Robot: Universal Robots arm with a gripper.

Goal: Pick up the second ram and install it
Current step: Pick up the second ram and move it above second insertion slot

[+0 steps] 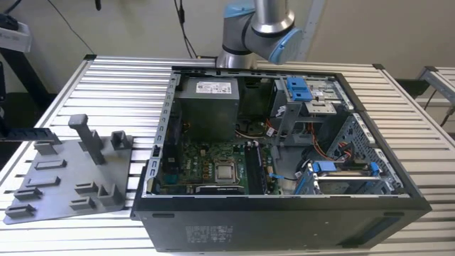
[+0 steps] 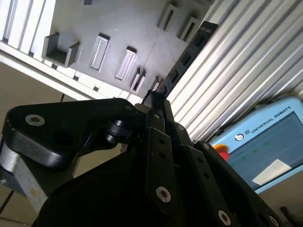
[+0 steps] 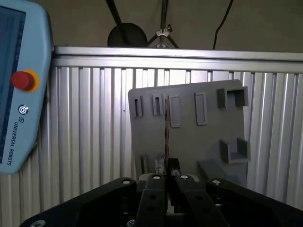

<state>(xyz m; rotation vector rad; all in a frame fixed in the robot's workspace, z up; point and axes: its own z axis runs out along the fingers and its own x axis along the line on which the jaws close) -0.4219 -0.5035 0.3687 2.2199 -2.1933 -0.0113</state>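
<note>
Pinched in hand (image 2: 158,97): second ram (image 2: 186,56), apparently gripped by one end; grey fixture plate (image 3: 199,142) beyond.

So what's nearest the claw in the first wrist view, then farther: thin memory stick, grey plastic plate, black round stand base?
1. The thin dark memory stick, gripped in the claw.
2. The grey plastic plate, on the slatted table behind it.
3. The black round stand base, past the table's edge.
</note>
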